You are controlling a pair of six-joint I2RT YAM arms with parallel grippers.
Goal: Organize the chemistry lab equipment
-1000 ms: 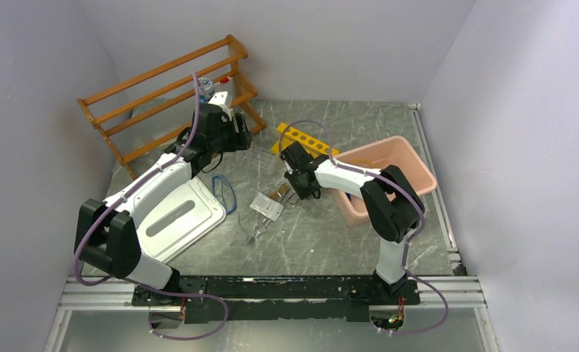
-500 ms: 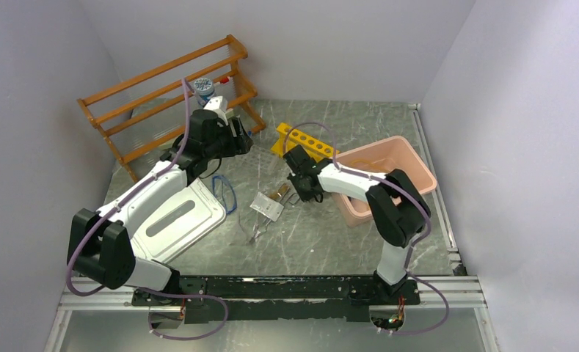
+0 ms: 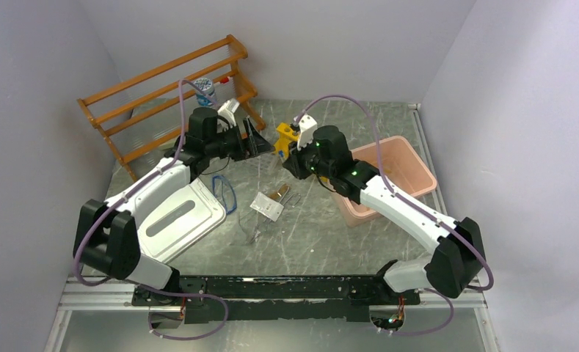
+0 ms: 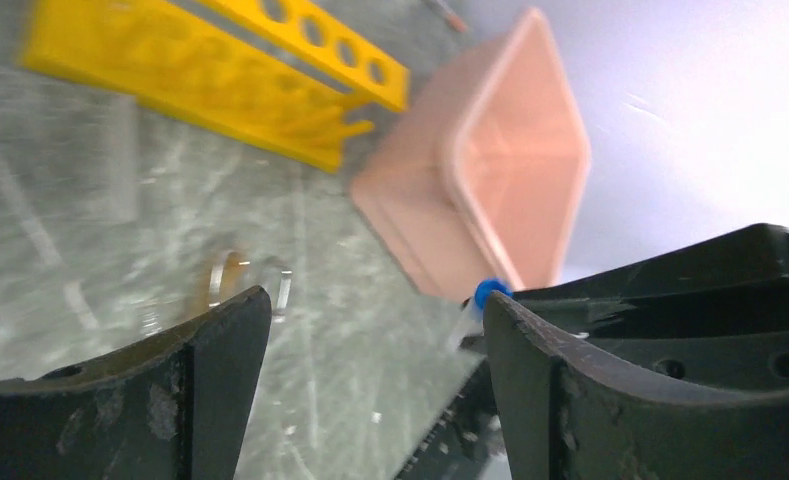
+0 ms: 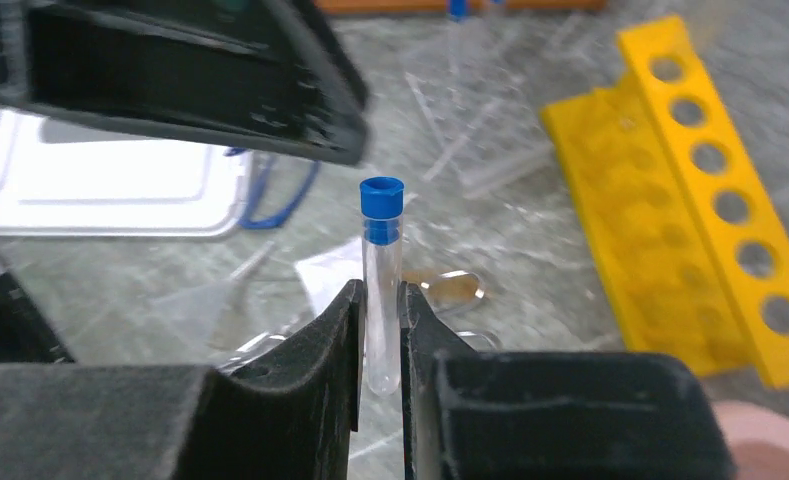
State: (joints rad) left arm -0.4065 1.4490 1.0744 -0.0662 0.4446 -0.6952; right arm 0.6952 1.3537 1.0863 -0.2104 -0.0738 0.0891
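My right gripper (image 5: 380, 300) is shut on a clear tube with a blue cap (image 5: 381, 262), held upright above the table. In the top view the right gripper (image 3: 290, 155) faces my left gripper (image 3: 260, 141) at close range. The left gripper (image 4: 375, 320) is open with nothing between its fingers; the tube's blue cap (image 4: 490, 292) shows just beside its right finger. On the table below lie a white flat packet (image 3: 266, 207), a blue cord loop (image 3: 226, 192), tan hose pieces (image 3: 279, 193) and thin metal tweezers (image 3: 255, 231).
A yellow tube rack (image 5: 700, 200) lies behind the grippers, partly hidden by the right arm. A pink bin (image 3: 396, 172) stands at the right. A white tray lid (image 3: 180, 216) lies at the left. The wooden shelf rack (image 3: 161, 95) stands at the back left.
The right gripper has risen from the table with the tube and swung toward the left gripper. The left gripper has turned right, away from the shelf, and opened wider.
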